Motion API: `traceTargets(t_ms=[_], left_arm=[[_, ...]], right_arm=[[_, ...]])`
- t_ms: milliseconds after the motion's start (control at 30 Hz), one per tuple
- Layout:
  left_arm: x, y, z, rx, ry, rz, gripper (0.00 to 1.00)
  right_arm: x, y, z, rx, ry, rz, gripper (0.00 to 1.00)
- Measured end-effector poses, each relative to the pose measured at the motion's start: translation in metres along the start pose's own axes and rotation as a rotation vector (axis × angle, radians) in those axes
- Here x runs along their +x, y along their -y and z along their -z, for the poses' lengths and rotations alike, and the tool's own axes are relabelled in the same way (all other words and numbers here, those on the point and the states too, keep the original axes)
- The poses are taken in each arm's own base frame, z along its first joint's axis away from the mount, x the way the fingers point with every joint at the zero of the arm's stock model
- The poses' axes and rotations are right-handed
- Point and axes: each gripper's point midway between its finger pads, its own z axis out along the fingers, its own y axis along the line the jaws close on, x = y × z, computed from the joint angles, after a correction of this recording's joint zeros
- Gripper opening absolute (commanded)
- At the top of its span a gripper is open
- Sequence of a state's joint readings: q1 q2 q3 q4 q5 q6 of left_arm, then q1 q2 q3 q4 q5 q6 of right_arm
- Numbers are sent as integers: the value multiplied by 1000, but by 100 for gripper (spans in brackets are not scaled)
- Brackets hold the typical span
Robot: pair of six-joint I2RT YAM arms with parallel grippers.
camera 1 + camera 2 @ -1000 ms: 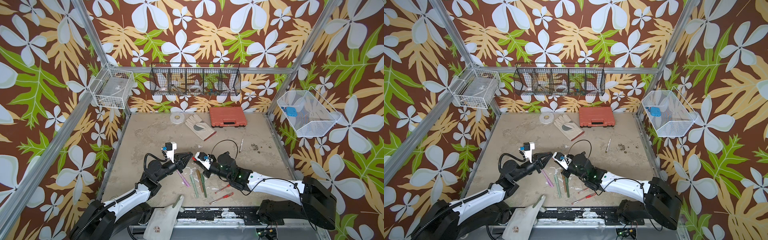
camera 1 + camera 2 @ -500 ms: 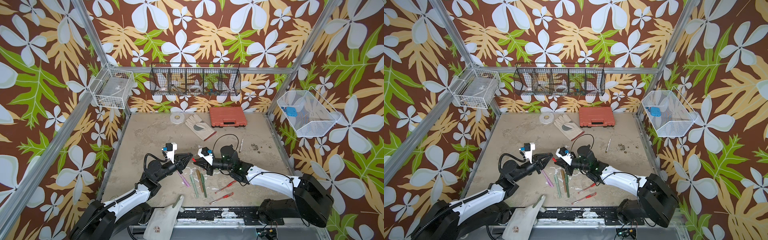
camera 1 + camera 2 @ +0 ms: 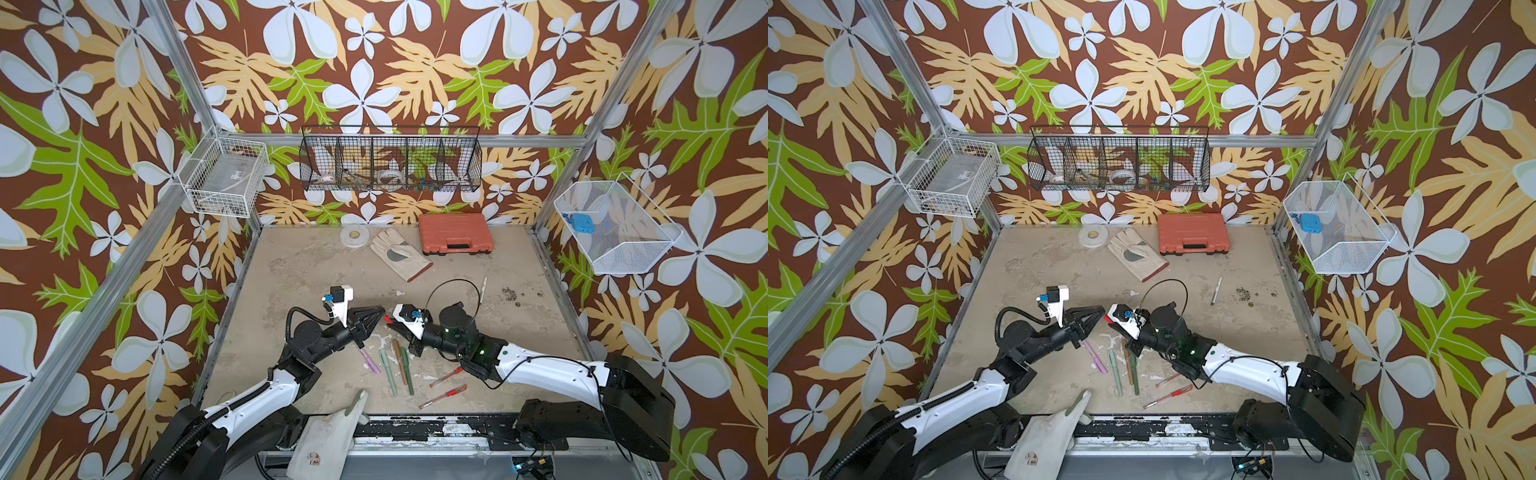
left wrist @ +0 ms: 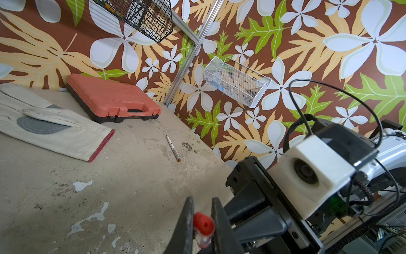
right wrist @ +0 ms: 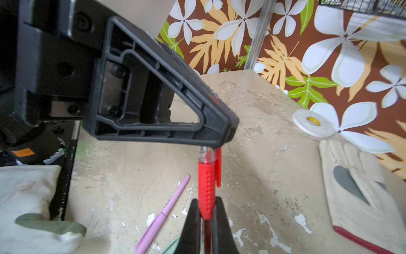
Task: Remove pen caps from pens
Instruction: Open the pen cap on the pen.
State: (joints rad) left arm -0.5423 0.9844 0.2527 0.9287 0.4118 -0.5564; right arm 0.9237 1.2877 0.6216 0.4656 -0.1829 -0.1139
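The red gel pen is held above the bench, left hand pinched on its cap, right hand clamped on the red dimpled end beside the clip. Best pull straight apart along the pen's line, grips firm, no bending.

Your left arm and right arm reach inward low over the desk; left tool and right tool meet tip to tip, left pinching the red gel pen's cap, right clamping its body.
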Motion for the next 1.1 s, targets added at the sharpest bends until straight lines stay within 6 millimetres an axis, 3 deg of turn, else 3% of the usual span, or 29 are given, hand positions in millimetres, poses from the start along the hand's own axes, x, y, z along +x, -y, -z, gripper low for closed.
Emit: traceTargets(t_ms=[167, 500, 700, 833, 1100], left_arm=[[0, 0, 2, -2, 2, 1, 0], [0, 2, 5, 3, -2, 3, 0], [1, 0, 5, -6, -5, 9, 0], [-1, -1, 6, -12, 4, 7, 0], [1, -9, 10, -35, 7, 53, 0]], right_arm=[[0, -1, -1, 6, -2, 27, 0], [-2, -8, 3, -244, 35, -71, 0], [1, -10, -1, -281, 21, -94, 0], [1, -9, -2, -235, 21, -77, 0], [3, -6, -6, 43, 9, 47, 0]])
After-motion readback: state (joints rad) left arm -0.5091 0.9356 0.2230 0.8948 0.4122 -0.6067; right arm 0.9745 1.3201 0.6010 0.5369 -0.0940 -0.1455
